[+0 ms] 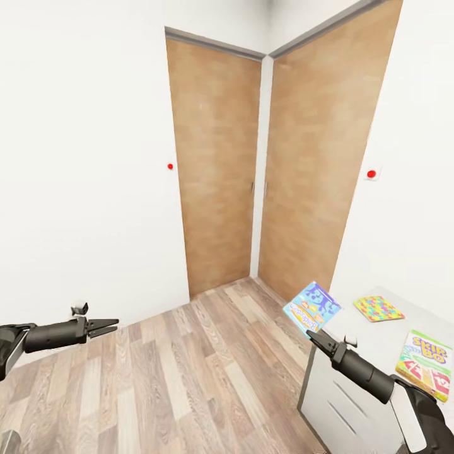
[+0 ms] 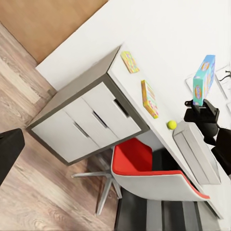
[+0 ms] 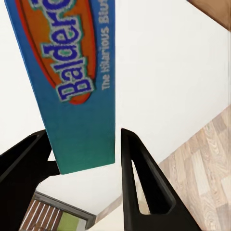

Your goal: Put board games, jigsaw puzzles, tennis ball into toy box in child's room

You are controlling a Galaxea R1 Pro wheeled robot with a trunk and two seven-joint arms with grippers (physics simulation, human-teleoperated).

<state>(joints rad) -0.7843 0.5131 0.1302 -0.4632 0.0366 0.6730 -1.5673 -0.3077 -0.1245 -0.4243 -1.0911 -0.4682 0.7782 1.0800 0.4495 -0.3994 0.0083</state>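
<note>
Toy box (image 2: 196, 153), a shallow light-grey bin, is sitting on the pale worktop (image 2: 144, 57) and nothing is showing inside it from here. Skip-Bo box (image 1: 425, 364), mosaic jigsaw box (image 1: 378, 308) and yellow-green tennis ball (image 2: 172, 124) are lying on the worktop outside it. Right pincer (image 1: 313, 336) is gripping the blue cartoon-printed game box (image 1: 312, 306) by its edge, carrying it in the air beside the worktop. Left pincer (image 1: 111, 325) is hanging empty, fingers nearly together.

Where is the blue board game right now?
In the head view, the blue board game is held up in the right gripper, above the table corner, left of the jigsaw puzzle.
</note>
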